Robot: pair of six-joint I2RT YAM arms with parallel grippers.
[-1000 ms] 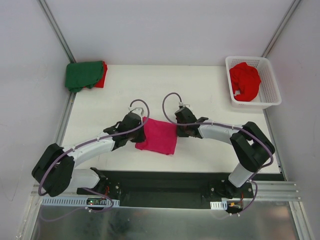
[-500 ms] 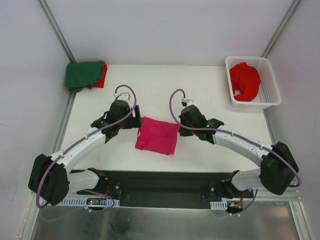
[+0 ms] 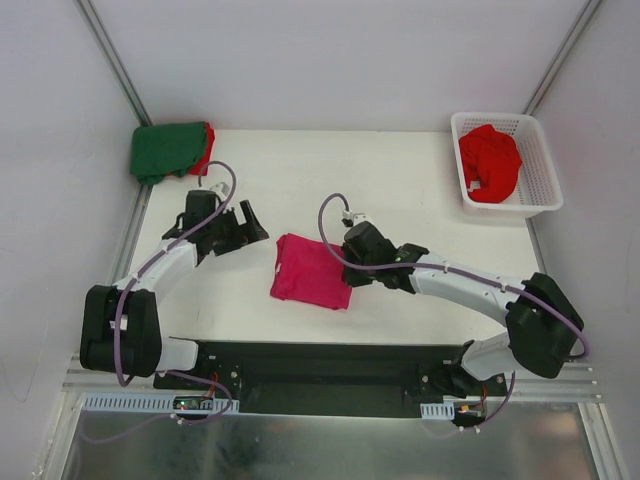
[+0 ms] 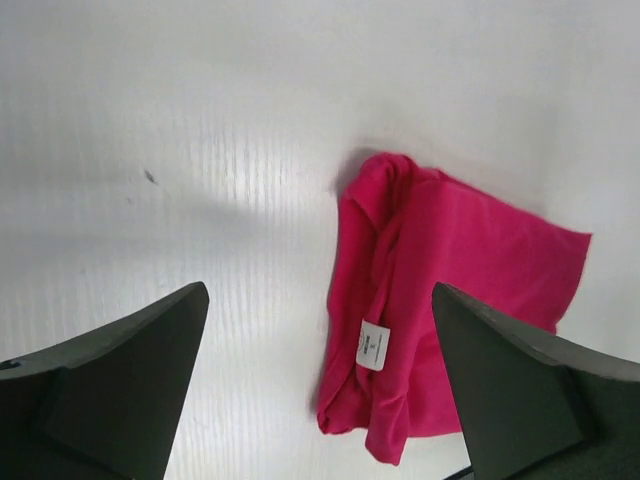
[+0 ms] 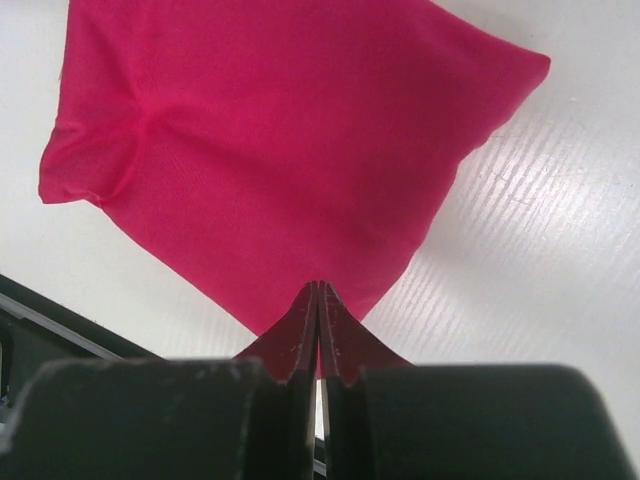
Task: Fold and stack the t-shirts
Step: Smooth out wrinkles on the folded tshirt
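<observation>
A magenta-pink t-shirt lies folded in the middle of the table, its white label showing at the left fold. My left gripper hangs open to the left of it, well apart, with nothing between its fingers. My right gripper is shut, its tips over the shirt's right near corner; no cloth shows between the jaws. A dark green t-shirt lies folded on a red one at the back left corner. Another red t-shirt sits crumpled in the basket.
The white lattice basket stands at the back right corner. A black base plate runs along the near edge of the table. Metal frame rails border the table on the left and right.
My left gripper has opened, let go of the magenta shirt's left edge and drawn back to the left. The right arm has lifted its shut gripper over the shirt's right near corner.
</observation>
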